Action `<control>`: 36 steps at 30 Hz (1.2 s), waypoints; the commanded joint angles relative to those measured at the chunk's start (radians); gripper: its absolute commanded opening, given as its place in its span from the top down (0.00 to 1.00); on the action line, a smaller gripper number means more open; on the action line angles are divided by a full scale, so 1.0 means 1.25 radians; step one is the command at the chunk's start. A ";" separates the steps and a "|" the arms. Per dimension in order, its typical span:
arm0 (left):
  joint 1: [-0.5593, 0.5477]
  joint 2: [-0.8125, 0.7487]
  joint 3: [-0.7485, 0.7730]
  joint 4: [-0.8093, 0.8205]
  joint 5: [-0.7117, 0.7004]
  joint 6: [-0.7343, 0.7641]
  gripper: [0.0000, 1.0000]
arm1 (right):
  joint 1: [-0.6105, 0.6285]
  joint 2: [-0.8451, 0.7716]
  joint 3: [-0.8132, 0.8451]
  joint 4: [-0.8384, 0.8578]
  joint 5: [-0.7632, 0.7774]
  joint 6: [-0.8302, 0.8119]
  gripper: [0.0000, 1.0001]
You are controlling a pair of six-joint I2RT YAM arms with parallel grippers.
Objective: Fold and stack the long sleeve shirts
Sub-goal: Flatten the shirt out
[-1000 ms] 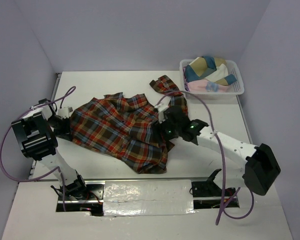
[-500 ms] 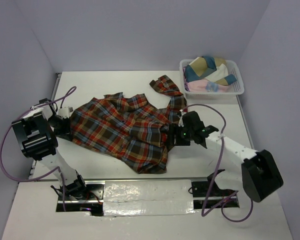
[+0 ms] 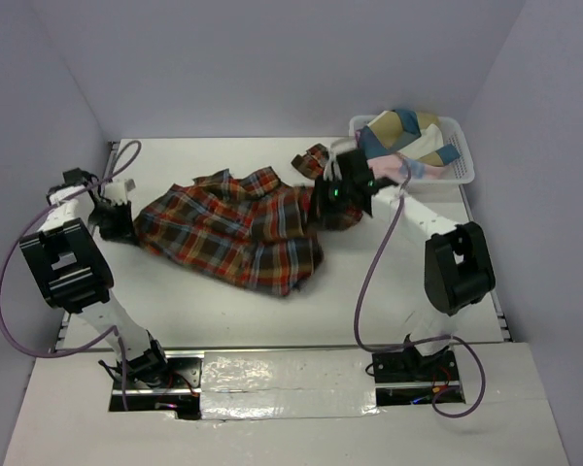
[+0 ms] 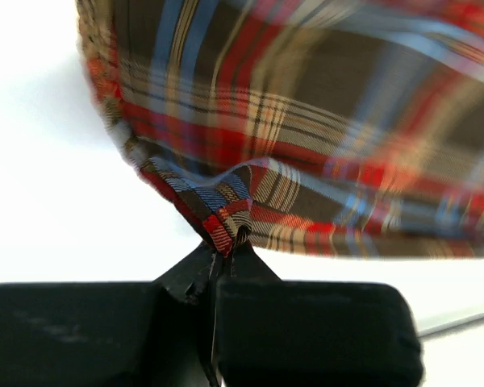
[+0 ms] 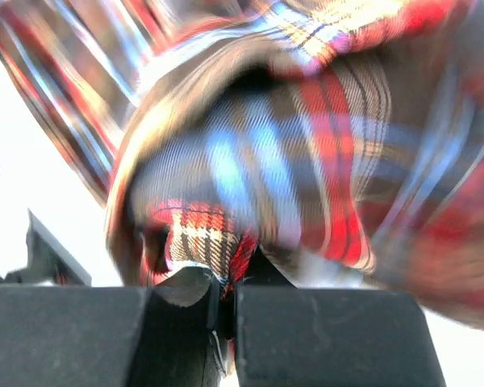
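Observation:
A plaid long sleeve shirt (image 3: 231,225) in red-orange, brown and blue lies bunched across the white table (image 3: 389,291). My left gripper (image 3: 114,216) is shut on the shirt's left edge; a pinched fold of plaid (image 4: 226,230) sits between its jaws. At the shirt's right end, near the basket, my right gripper (image 3: 330,199) is shut on cloth, with a plaid fold (image 5: 226,258) caught between its jaws. One sleeve end (image 3: 311,160) sticks out behind the right gripper. The right wrist view is blurred.
A white slotted basket (image 3: 462,175) at the back right holds more folded cloth (image 3: 400,136) in blue, tan and pink. Purple cables (image 3: 369,272) loop from both arms over the table. Grey walls close in the back and both sides.
My right arm swung from the shirt's near right side to its far right end and shut on cloth. The shirt shifted toward the back and bunched narrower. The left arm moved back too.

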 commanded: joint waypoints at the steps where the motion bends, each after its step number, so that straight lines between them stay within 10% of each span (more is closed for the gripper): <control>1: -0.008 -0.041 0.187 -0.008 0.121 0.008 1.00 | -0.055 0.017 0.284 -0.016 0.062 -0.103 1.00; 8: -0.014 -0.116 0.333 0.023 0.198 -0.008 1.00 | -0.068 0.126 0.672 -0.161 0.102 -0.221 1.00; 21: 0.018 -0.180 -0.074 0.105 0.051 0.067 1.00 | -0.151 0.018 0.305 -0.051 0.069 -0.145 1.00; 25: -0.041 -0.211 -0.174 0.112 0.064 0.068 1.00 | -0.152 0.104 0.382 -0.141 0.139 -0.139 0.43; 36: -0.048 -0.219 -0.284 0.153 0.028 0.061 1.00 | -0.126 -0.150 0.020 -0.060 0.120 -0.101 0.37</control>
